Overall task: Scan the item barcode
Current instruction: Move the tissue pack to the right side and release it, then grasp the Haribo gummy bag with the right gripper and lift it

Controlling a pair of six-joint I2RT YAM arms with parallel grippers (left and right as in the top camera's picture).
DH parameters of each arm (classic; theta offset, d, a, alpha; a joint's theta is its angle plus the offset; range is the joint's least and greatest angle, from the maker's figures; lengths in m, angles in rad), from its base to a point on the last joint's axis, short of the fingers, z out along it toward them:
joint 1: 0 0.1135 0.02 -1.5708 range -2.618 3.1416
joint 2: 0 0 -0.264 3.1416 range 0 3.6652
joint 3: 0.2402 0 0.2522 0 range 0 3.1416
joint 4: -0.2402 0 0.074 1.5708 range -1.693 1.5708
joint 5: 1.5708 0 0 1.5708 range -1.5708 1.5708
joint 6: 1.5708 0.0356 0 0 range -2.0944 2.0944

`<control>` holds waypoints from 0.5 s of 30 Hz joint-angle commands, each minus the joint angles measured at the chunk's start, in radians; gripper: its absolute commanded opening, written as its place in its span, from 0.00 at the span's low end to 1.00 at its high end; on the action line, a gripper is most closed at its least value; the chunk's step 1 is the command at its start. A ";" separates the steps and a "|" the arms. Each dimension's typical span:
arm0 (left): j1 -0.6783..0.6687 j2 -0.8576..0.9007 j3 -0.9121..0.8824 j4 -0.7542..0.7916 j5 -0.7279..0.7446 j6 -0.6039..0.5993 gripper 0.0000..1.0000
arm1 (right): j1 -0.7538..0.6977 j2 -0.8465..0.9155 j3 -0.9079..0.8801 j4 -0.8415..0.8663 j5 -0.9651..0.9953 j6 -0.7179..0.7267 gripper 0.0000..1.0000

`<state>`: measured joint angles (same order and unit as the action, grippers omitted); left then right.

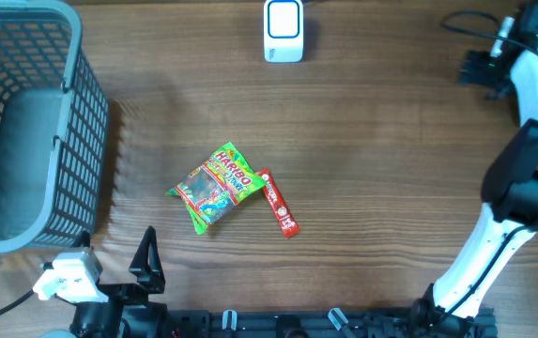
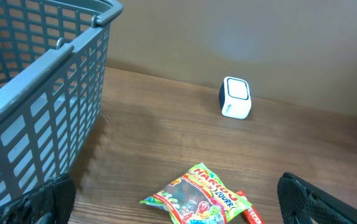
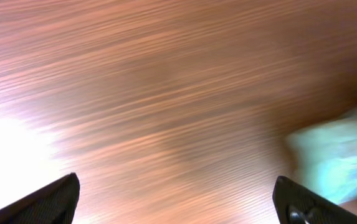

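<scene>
**A:** Where's the item, and who has it?

**B:** Nobody has it. The bag [image 1: 215, 186] lies flat on the table [image 1: 391, 188], well short of the scanner [image 1: 284, 30], on the robot's side of it and a little to its left. The left gripper [image 2: 173, 186] hangs further back again from the scanner, jaws wide apart and empty. The right gripper [image 3: 175, 179] is off to the scanner's right, also spread with nothing between the fingers.

**A:** So what worries you?

**B:** First the stick [image 1: 278, 202]. It touches the bag on the scanner-right side, so a sloppy pinch could drag it along or lift both together. Then the scanner might read the wrong code.

**A:** And the bag itself?

**B:** It looks thin and floppy. Fingers coming straight down may skid off it or only crease it. I'd aim for the edge away from the stick.

**A:** What about the barcode?

**B:** I can't see one on the printed face, so it's probably underneath. If the bag is carried over as it lies, the scanner may only get artwork. A limp, shiny wrapper could also fold or glare over the code.

**A:** Is the basket [image 1: 24, 122] a problem?

**B:** It sits far to the scanner's left, close to the left arm. A wide swing could clip it.
</scene>
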<state>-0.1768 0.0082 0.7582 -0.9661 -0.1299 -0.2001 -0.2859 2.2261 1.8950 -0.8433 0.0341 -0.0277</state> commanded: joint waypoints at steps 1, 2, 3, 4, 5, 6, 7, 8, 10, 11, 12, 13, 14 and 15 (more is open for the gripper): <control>-0.006 -0.002 -0.002 0.003 0.008 0.009 1.00 | 0.113 -0.106 0.039 -0.126 -0.477 0.111 1.00; -0.006 -0.002 -0.002 0.003 0.008 0.009 1.00 | 0.140 -0.106 0.038 -0.171 -0.571 0.150 1.00; -0.006 -0.002 -0.002 0.003 0.008 0.009 1.00 | 0.176 -0.104 0.030 -0.223 -0.662 0.204 0.99; -0.006 -0.002 -0.002 0.003 0.008 0.009 1.00 | 0.223 -0.103 0.016 -0.294 -0.729 0.254 1.00; -0.006 -0.002 -0.002 0.003 0.008 0.009 1.00 | 0.269 -0.103 0.006 -0.357 -0.747 0.308 1.00; -0.006 -0.002 -0.002 0.003 0.008 0.009 1.00 | 0.315 -0.103 -0.006 -0.414 -0.747 0.364 1.00; -0.006 -0.002 -0.002 0.003 0.008 0.009 1.00 | 0.365 -0.103 -0.020 -0.447 -0.748 0.406 1.00; -0.006 -0.002 -0.002 0.003 0.008 0.009 1.00 | 0.399 -0.103 -0.030 -0.462 -0.753 0.428 1.00; -0.006 -0.002 -0.002 0.003 0.008 0.009 1.00 | 0.517 -0.103 -0.064 -0.460 -0.776 0.439 1.00; -0.006 -0.002 -0.002 0.003 0.008 0.009 1.00 | 0.567 -0.103 -0.079 -0.460 -0.776 0.457 1.00; -0.006 -0.002 -0.002 0.003 0.008 0.009 1.00 | 0.607 -0.103 -0.092 -0.459 -0.773 0.491 1.00; -0.006 -0.002 -0.002 0.003 0.008 0.009 1.00 | 0.653 -0.103 -0.105 -0.457 -0.761 0.559 1.00; -0.006 -0.002 -0.002 0.003 0.008 0.009 1.00 | 0.698 -0.103 -0.117 -0.444 -0.750 0.631 1.00; -0.006 -0.002 -0.002 0.003 0.008 0.009 1.00 | 0.742 -0.103 -0.122 -0.425 -0.746 0.690 1.00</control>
<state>-0.1768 0.0082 0.7582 -0.9657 -0.1299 -0.2001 0.3607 2.1239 1.7992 -1.2930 -0.6922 0.4587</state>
